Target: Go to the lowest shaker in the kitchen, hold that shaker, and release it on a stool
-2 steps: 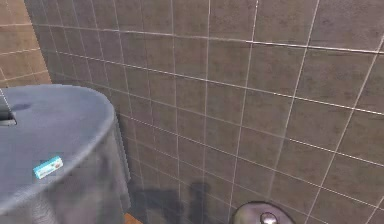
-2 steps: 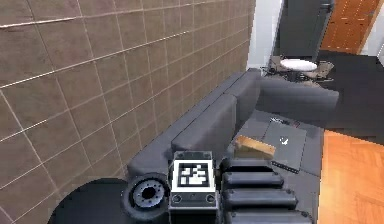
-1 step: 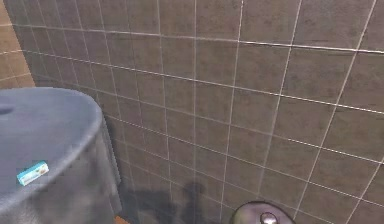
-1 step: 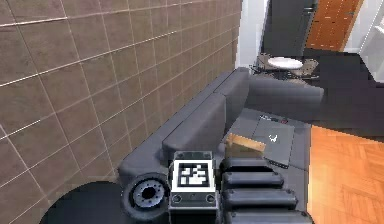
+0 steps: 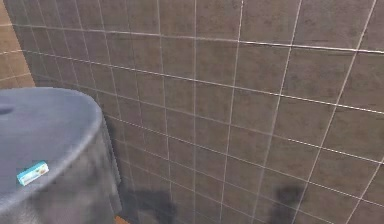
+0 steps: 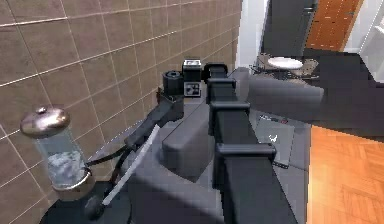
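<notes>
Though one shaker (image 6: 58,150) is right at the gripper's (image 6: 98,176) two fingers (image 6: 125,138), can't tell if it's held. One stool (image 5: 62,118), one white thing (image 5: 32,173) on it.

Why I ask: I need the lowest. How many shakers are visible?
1: a glass shaker with a metal top at the arm side view's left; the arm may hide others.

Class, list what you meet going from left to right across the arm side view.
glass shaker → dark arm bar → round white table → orange door
</notes>
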